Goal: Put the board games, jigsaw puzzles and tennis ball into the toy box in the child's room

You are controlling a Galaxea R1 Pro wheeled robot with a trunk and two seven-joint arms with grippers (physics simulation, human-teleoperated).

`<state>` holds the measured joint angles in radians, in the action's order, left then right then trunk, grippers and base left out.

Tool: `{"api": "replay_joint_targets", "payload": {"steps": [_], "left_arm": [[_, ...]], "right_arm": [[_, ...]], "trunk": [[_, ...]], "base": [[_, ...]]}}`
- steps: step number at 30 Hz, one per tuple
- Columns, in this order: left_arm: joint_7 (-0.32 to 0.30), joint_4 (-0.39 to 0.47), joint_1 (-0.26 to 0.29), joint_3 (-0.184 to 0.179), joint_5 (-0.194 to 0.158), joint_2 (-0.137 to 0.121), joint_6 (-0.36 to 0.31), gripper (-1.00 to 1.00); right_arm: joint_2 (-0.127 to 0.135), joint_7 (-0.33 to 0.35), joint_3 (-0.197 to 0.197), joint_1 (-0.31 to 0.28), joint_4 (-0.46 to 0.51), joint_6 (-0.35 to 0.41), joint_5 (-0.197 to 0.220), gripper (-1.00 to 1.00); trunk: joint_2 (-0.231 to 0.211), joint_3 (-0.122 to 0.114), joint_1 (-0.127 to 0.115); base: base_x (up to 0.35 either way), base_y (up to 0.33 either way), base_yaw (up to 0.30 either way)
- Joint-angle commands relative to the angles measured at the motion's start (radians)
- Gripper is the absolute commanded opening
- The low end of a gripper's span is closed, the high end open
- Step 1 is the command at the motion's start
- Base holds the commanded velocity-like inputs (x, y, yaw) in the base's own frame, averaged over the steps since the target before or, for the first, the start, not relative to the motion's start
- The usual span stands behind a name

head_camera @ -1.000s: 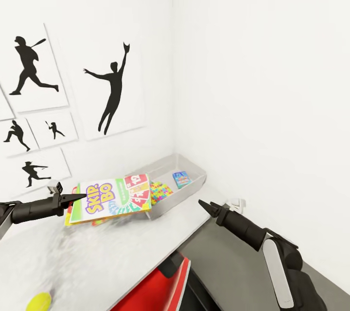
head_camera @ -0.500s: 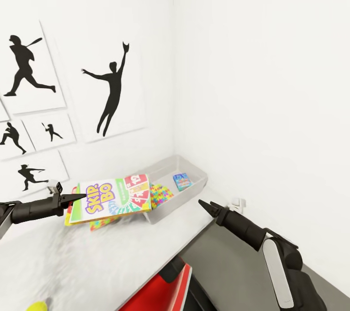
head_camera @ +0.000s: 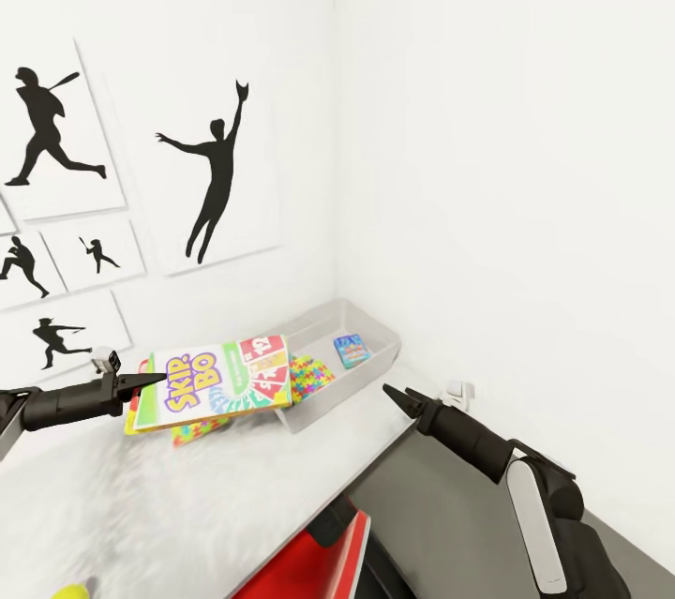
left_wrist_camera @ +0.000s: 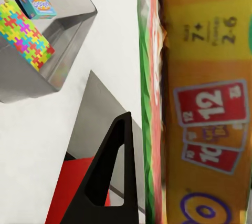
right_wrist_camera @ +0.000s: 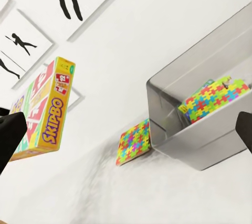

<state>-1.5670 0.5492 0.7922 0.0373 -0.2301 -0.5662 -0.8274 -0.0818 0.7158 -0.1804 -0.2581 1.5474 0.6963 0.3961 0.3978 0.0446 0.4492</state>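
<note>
My left gripper [head_camera: 148, 381] is shut on the edge of the yellow Skip-Bo board game [head_camera: 217, 377], held flat above the white table [head_camera: 234, 505]; one finger [left_wrist_camera: 110, 176] lies beside the box [left_wrist_camera: 210, 103], with a red-and-green edge pressed against it. The grey toy box [head_camera: 370, 336] stands in the corner just beyond the game, holding a colourful jigsaw puzzle [head_camera: 311, 372] and a small blue box [head_camera: 350, 348]. A second jigsaw puzzle [head_camera: 195, 431] lies on the table under the held game. My right gripper [head_camera: 390, 393] hangs open off the table's edge, facing the toy box [right_wrist_camera: 210, 145]. The tennis ball [head_camera: 70, 591] sits low left.
White walls meet in a corner behind the toy box, the left one hung with black silhouette pictures [head_camera: 217, 170]. A red object [head_camera: 309, 561] sits under the table's front edge. Grey floor [head_camera: 441, 505] lies to the right.
The whole view has shifted a little, so the camera moved: the tennis ball slid toward the bottom edge and the jigsaw under the game came into sight. Both grippers kept their pose.
</note>
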Motion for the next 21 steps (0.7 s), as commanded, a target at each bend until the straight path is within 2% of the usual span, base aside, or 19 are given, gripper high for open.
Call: {"api": "replay_joint_targets", "payload": {"steps": [1, 21], "left_arm": [[-0.004, 0.000, 0.001, -0.001, 0.000, 0.000, -0.010, -1.00], [-0.004, 0.000, 0.001, -0.001, 0.000, 0.000, -0.011, -1.00]], "right_arm": [[-0.001, 0.003, -0.002, -0.001, 0.000, 0.006, 0.003, 1.00], [-0.001, 0.005, -0.003, -0.001, 0.000, 0.006, 0.004, 1.00]], "trunk": [[0.002, 0.002, 0.001], [0.002, 0.002, 0.001]], "base": [[0.073, 0.000, 0.000], [0.023, 0.000, 0.000]]}}
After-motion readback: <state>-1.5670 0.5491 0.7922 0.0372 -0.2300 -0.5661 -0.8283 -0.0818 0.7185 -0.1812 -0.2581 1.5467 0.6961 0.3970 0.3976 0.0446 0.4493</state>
